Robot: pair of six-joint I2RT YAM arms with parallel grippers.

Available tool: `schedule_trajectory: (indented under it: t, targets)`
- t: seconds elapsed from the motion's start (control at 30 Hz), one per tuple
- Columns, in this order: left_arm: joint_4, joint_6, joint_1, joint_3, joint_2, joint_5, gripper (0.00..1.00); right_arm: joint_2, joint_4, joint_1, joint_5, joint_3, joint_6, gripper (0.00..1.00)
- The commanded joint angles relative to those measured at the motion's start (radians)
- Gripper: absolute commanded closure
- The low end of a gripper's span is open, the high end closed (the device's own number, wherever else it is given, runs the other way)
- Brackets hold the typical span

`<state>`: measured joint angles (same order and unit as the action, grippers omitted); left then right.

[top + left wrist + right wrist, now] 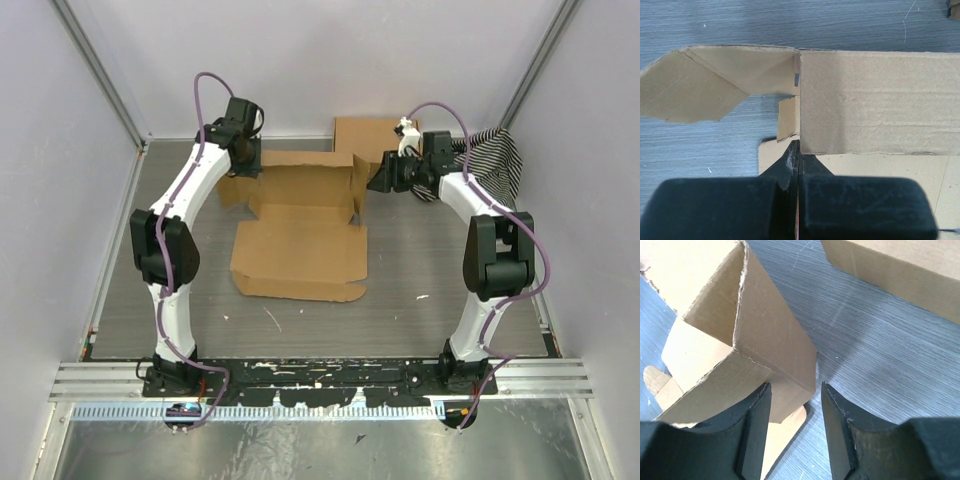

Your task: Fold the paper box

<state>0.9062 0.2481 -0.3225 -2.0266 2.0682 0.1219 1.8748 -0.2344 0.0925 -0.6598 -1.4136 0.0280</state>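
While both arms stand at the far side of the work, I enter the item first: plain brown corrugated die-cut paper box [300, 240], mid-table, part-formed, its far panel's long axis running left to right and its lid sheet lying flat toward the arm bases.

- Left gripper [797, 152]: jaws closed together, tips touching the box's far-left corner, where a raised wall meets an angled flap. I cannot tell whether any card is pinched.
- Right gripper [795, 410]: jaws about half apart, just outside the upright far-right corner wall, with nothing clamped. The wall's edge stands ahead of the gap, nearer one finger than the other.
- Deciding relation: that wall lies directly ahead of the right gripper, which is the nearer arm. I judge the next move to be a close or an inward push there.
- Edges: a flat ready-made brown cardboard box [362, 132] lies just beyond the right gripper, and a black-and-white striped cloth [495, 155] is near on its outer side.
- Room: on the grey table [420, 270], I judge travel toward the box's middle freer than outward.
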Motion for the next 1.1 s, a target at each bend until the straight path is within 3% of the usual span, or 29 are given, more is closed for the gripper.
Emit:
schedule_trajectory:
  t: [0.0,0.23,0.43,1.07]
  targets:
    - [-0.044,0.001,-0.001,0.088,-0.048,-0.037,1.00,-0.037,0.084,0.019,-0.059,0.006,-0.024,0.49]
    - [-0.073,-0.004,0.000,0.142,-0.074,-0.044,1.00,-0.096,0.260,0.058,-0.015,0.140,-0.052,0.44]
    - [-0.066,-0.001,0.000,0.125,-0.068,-0.055,1.00,-0.099,0.309,0.072,-0.010,0.141,-0.069,0.33]
    - [-0.036,0.004,0.000,0.077,-0.057,-0.082,1.00,-0.055,0.436,0.211,0.234,0.144,-0.086,0.37]
